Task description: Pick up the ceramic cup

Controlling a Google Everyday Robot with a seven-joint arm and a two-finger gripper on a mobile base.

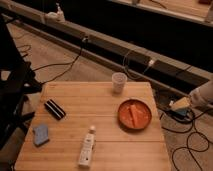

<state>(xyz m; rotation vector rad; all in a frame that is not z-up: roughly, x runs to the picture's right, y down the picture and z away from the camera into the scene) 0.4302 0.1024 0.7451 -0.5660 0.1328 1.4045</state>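
1 ceramic cup [119,82] upright; gripper [180,106] far right, apart.

arm [203,93]: mine, extends in from the right, beyond the table's [90,102] right edge | gripper [181,105]: at my arm's tip, just off that edge

Wooden table [100,102]: the ceramic cup [119,82] stands upright near the far edge, just beyond the orange plate [134,114] and apart from it. A white squeeze bottle [87,148] lies near the front edge. Left side: a black block [54,109] and a blue pad [41,134]. The gripper [180,105] is off the table's right side, well apart from the cup.
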